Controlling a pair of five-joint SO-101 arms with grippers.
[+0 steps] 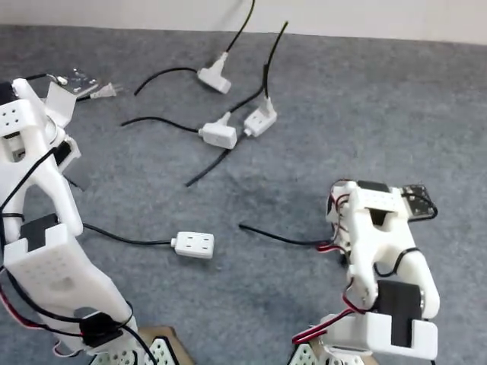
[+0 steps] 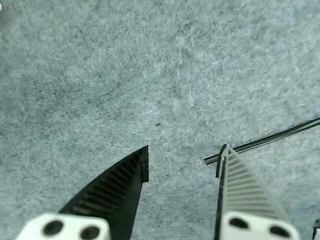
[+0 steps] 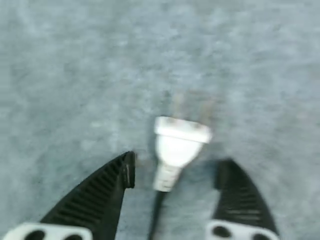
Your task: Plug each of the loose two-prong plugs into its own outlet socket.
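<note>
A white two-prong plug [image 3: 177,145] lies flat on the grey carpet, its black cord running back toward the wrist. My right gripper [image 3: 179,159] is open and straddles the plug, one finger on each side, neither touching it. From above, the right arm [image 1: 377,220] covers that plug, and only its black cord [image 1: 278,237] trails out to the left. My left gripper [image 2: 185,150] is open over bare carpet, with a black cable end [image 2: 260,141] beside its white finger. A white outlet socket [image 1: 193,244] lies between the arms.
More white sockets [image 1: 219,135] [image 1: 261,119] [image 1: 214,78] with black cords lie at the back middle. Another loose plug [image 1: 105,91] rests at the back left near the left arm [image 1: 34,152]. Cords cross the carpet there.
</note>
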